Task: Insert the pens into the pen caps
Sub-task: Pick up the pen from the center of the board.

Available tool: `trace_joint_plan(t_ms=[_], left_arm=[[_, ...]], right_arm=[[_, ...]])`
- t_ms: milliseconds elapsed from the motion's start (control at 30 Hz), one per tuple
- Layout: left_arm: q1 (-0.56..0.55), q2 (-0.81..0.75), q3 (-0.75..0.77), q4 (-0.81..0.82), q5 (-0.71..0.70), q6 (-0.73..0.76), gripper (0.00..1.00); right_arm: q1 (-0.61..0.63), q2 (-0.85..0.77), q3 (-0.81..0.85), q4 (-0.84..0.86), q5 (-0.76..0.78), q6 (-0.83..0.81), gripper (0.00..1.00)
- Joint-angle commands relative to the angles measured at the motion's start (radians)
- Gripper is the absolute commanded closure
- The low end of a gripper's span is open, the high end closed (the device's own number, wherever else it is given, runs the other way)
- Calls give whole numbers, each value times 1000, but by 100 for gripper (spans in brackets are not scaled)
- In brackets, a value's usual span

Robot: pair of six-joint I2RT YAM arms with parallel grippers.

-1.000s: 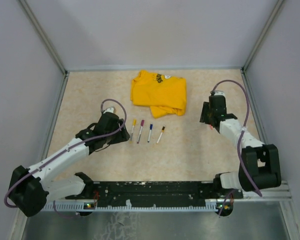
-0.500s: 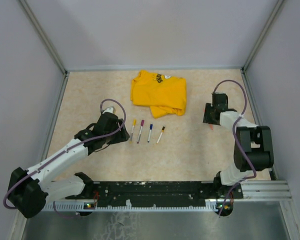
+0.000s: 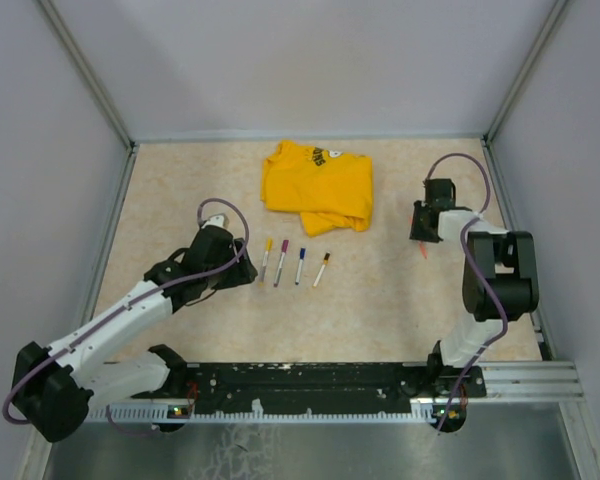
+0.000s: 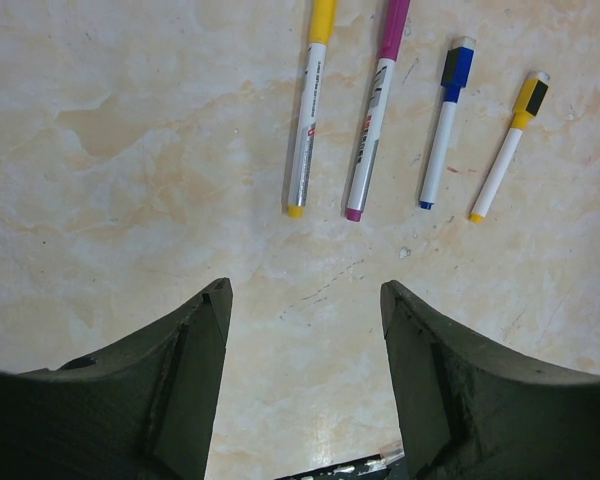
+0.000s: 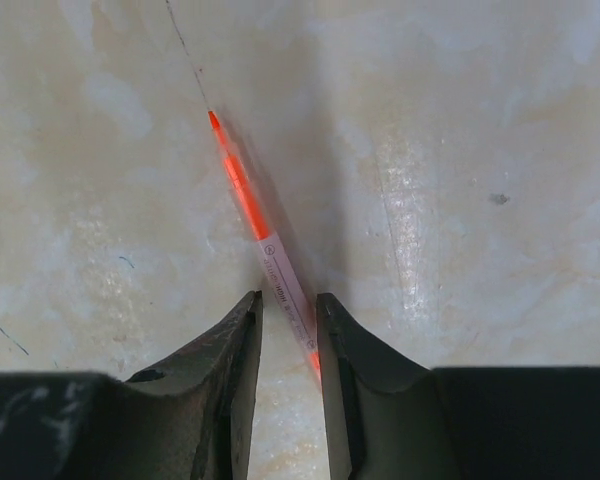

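Four pens lie in a row mid-table, each with a cap on its far end: yellow [image 4: 308, 120], magenta [image 4: 375, 120], blue [image 4: 445, 130] and a short yellow-and-black one [image 4: 506, 150]. My left gripper [image 4: 305, 295] hovers open just near of them with nothing between its fingers; from above it [image 3: 242, 268] sits left of the row [image 3: 292, 264]. At the right, an orange-red pen [image 5: 270, 250] lies slanted on the table, its thin tip pointing away. My right gripper [image 5: 288, 300] straddles its white barrel, jaws narrow, the right finger touching and a small gap on the left.
A folded yellow T-shirt [image 3: 318, 185] lies behind the row of pens. The enclosure's right wall and frame post [image 3: 510, 215] run close to the right arm [image 3: 495, 270], which is folded steeply upward.
The right arm has lowered its gripper to the table. Its jaws have narrowed from wide to close around the orange-red pen. The left arm has barely moved.
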Motion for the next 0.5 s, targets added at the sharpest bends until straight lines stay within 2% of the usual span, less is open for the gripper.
trace_joint_plan(t_ms=[0, 267, 467], left_arm=[[6, -29, 2, -6, -12, -7, 33], [6, -26, 0, -1, -11, 3, 33], [6, -75, -18, 63, 31, 24, 32]], right_arm=[[-4, 27, 33, -10, -19, -4, 72], [-3, -26, 11, -22, -12, -4, 88], [7, -202, -37, -10, -12, 11, 92]])
